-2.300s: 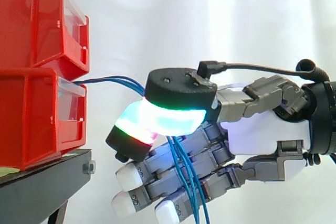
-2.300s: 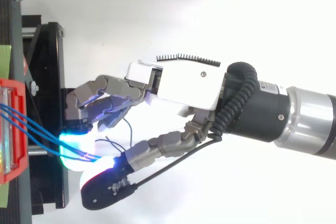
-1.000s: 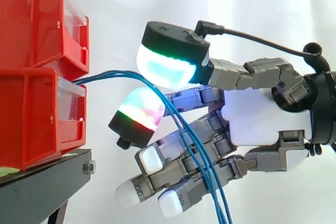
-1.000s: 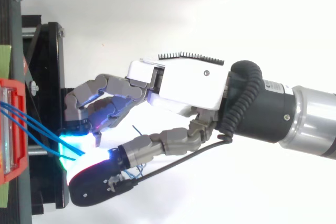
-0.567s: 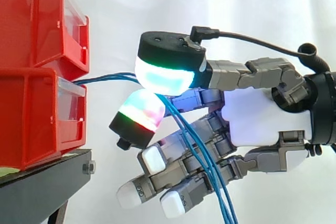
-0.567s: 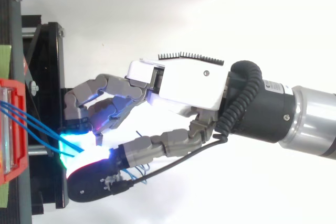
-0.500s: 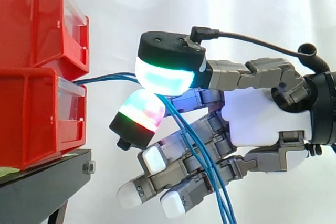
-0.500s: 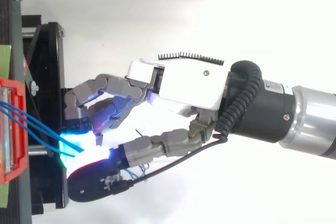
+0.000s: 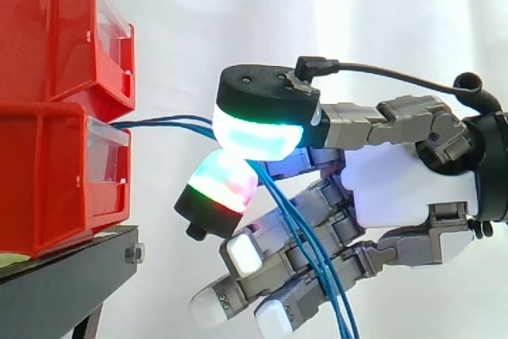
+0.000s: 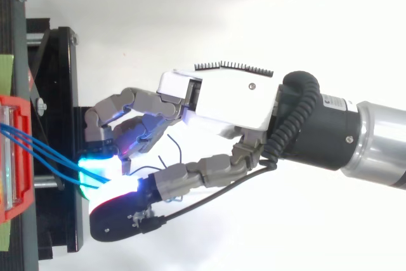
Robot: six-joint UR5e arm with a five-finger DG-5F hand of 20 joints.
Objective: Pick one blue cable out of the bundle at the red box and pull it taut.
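Hand [image 9: 401, 192] is just right of the box [image 9: 55, 172]. Fingers [image 9: 262, 134] are pinched on the cables [image 9: 171, 122], which leave the box front slack. Step: grasp. Next move: likely single out one cable and draw it away from the box.

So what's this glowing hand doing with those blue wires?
A robot hand is working at a few blue cables that come out of the lower red bin. It pinches them between two glowing pads, close to the bin; it looks like several cables, not one. Past the pinch they hang loose down across the fingers, so nothing is pulled taut yet.
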